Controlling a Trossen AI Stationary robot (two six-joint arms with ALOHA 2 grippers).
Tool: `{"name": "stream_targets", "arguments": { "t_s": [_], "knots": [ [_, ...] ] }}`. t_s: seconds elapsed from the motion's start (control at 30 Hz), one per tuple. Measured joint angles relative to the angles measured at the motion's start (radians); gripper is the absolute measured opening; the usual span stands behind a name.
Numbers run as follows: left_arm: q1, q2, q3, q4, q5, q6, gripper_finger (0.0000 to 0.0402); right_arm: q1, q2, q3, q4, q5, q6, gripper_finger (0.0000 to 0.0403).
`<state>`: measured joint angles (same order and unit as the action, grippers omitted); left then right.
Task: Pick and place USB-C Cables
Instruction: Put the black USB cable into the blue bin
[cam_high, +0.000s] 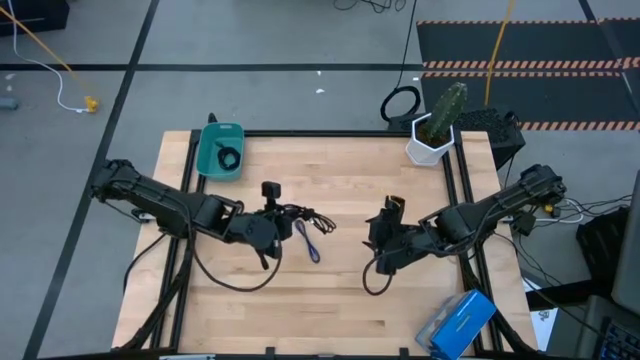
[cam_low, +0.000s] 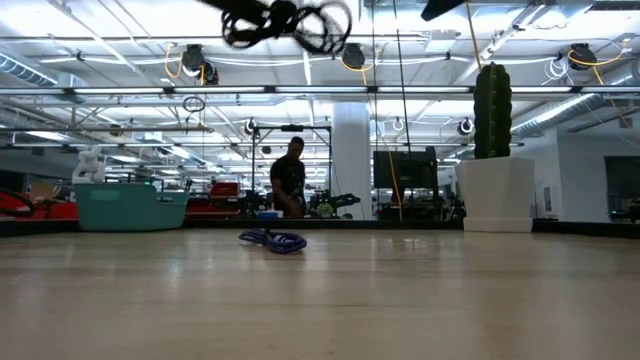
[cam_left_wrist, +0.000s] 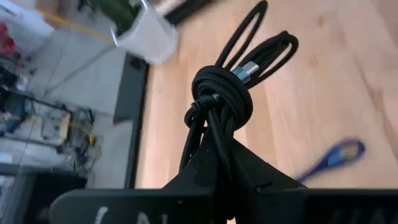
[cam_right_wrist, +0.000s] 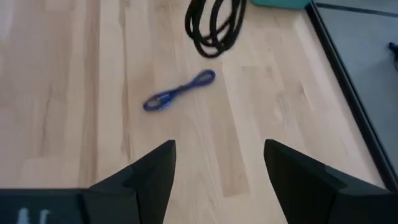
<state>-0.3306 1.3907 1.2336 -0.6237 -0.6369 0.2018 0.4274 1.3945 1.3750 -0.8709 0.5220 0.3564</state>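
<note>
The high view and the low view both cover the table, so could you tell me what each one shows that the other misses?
Only the high view shows a black cable lying inside the teal tray, the right gripper open above the wood, and a blue box at the table's edge. Only the low view shows a person in the room behind. Both show the left gripper holding a black cable bundle aloft, the blue-purple cable, and the potted cactus.

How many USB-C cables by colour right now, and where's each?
Black: 2, one black cable held by the left hand above the table, one black cable in the teal tray.
Blue-purple: 1, the blue-purple cable on the table.
Total: 3.
</note>
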Motion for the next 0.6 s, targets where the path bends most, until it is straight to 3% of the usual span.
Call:
{"name": "stream_targets", "arguments": {
  "t_s": [0.27,0.47,0.6],
  "knots": [
    [-0.001,-0.006,-0.001,-0.025,0.001,-0.047,0.0036,0.0,0.0,-0.075,-0.005,-0.043,-0.048,0.0238],
    [0.001,-0.007,-0.001,-0.024,0.001,-0.047,0.0013,0.0,0.001,-0.099,0.004,-0.06,-0.058,0.0238],
    [0.001,-0.006,-0.001,-0.025,0.004,-0.048,0.0023,0.0,0.001,-0.1,0.006,-0.06,-0.058,0.0238]
  ]
}}
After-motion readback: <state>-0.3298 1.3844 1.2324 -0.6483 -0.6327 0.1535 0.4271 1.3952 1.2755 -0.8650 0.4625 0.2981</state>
